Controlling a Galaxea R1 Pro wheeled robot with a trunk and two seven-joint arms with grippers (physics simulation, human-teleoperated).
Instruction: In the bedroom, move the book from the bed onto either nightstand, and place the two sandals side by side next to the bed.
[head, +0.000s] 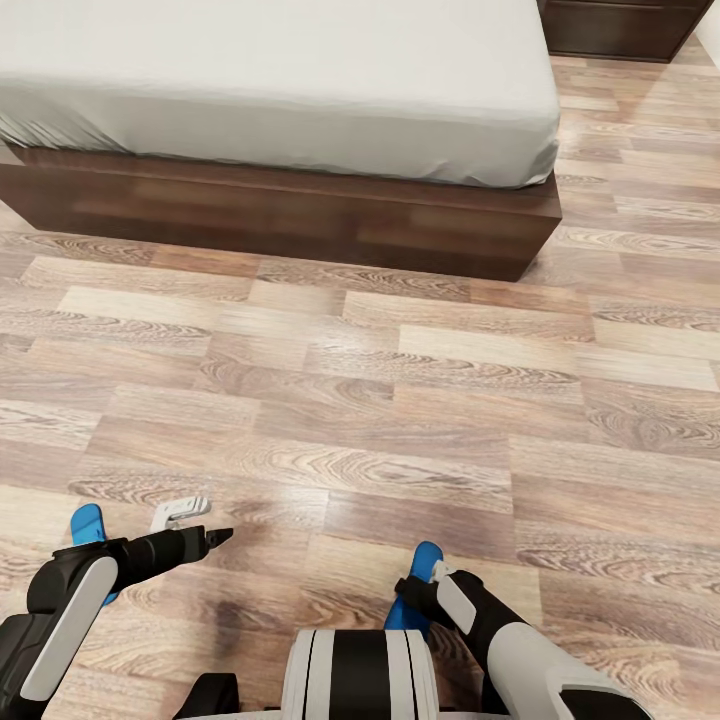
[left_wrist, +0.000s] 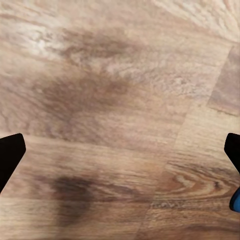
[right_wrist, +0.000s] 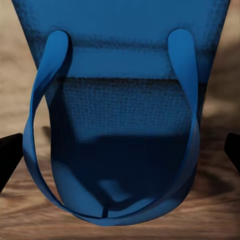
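Two robot arms, black with white shell panels, enter from the bottom of the head view. The left arm (head: 75, 600) sits at the lower left, its forearm reaching toward the centre of the frame and ending in the left gripper (head: 205, 525), both dark fingers spread apart. The right arm (head: 520, 640) rises from the lower right corner, bent, its wrist (head: 440, 590) angled down at lower centre. The white and black trunk (head: 360, 675) fills the bottom middle.

In both wrist views, dark fingertips (right_wrist: 9, 155) sit at opposite frame edges, wide apart.

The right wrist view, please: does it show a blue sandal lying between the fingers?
Yes, a blue sandal with its thin straps lies on the wood floor between the dark fingers.
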